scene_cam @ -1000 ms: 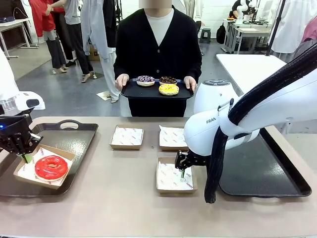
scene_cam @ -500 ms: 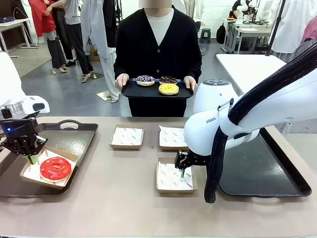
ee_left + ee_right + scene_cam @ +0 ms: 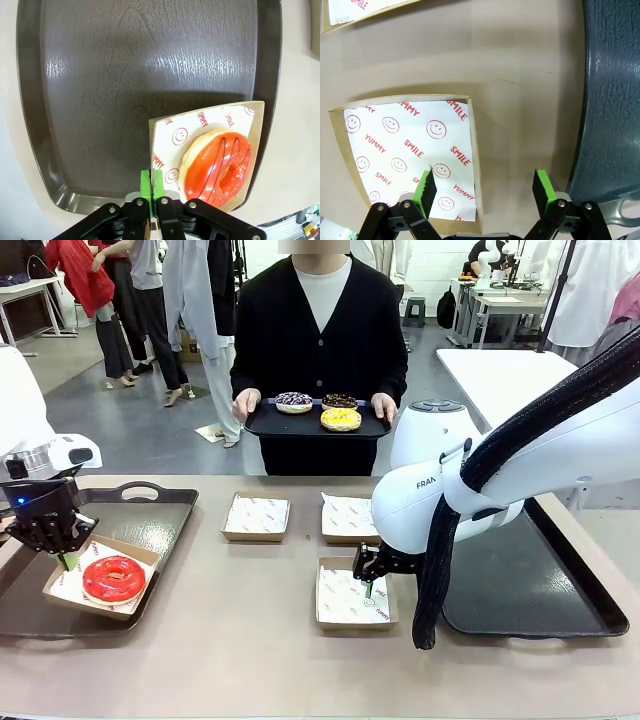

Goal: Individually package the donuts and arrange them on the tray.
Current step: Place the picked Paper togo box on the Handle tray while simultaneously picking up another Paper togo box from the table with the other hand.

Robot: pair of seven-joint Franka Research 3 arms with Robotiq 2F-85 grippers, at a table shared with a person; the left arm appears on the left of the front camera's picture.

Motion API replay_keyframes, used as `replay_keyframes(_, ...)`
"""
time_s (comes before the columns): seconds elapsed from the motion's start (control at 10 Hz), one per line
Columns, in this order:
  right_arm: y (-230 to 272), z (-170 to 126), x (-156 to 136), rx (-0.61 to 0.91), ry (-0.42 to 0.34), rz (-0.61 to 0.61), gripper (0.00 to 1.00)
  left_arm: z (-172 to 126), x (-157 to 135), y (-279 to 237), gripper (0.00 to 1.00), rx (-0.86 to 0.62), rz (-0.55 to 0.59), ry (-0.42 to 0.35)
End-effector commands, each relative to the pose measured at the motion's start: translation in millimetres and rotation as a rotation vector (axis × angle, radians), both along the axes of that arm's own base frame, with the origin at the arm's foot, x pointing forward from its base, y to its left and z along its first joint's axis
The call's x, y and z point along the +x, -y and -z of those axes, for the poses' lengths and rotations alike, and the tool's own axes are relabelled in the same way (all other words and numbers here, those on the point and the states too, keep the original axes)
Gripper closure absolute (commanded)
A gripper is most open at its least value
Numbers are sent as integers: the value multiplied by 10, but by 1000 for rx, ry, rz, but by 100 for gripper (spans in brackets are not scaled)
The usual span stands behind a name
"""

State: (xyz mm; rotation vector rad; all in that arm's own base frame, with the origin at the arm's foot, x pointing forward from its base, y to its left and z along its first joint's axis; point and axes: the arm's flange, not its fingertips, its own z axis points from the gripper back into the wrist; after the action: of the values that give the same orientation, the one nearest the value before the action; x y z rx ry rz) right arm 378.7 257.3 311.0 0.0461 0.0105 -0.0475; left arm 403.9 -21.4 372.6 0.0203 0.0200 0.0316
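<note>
At the near left, the left gripper point(image 3: 62, 552) point(image 3: 151, 181) is clenched, its green pads pinched together on the edge of a paper-lined cardboard box point(image 3: 62, 582) point(image 3: 167, 131). The red donut point(image 3: 113, 578) point(image 3: 218, 166) lies in that box, which sits in the near part of the left tray point(image 3: 150, 515) point(image 3: 125, 60).

Near the middle, the right gripper point(image 3: 368, 586) point(image 3: 485, 187) is released, jaws wide. They straddle the right wall of an empty box point(image 3: 335, 608) point(image 3: 390, 135): one finger stands over its smiley-printed paper, the other over the bare desk point(image 3: 250, 660) point(image 3: 520, 75). Whether either tip touches cannot be told. Just right of it lies the dark right tray point(image 3: 540, 590) point(image 3: 615, 75), partly hidden in the front view by the bulky right arm.

Farther back on the tan desk two more empty boxes stand side by side, the middle-left box point(image 3: 256, 517) and the middle-right box point(image 3: 345, 515), whose right end is covered by the arm.

Beyond the far edge a person in a black cardigan holds a black serving tray point(image 3: 262, 425) in both hands. It carries the purple-white donut point(image 3: 293, 402), the chocolate donut point(image 3: 340, 401) and, nearer, the yellow donut point(image 3: 341, 420).

Behind are a grey floor, white tables, hanging clothes and other people.
</note>
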Motion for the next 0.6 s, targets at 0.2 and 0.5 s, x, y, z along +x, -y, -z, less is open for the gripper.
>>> replay_keyframes(0.2,-68,30,28,1,10,13,0,35,69,44,99,16,-2,7)
replay_keyframes(0.5,-59,32,31,8,11,5,0,59,92,83,99,33,1,-3)
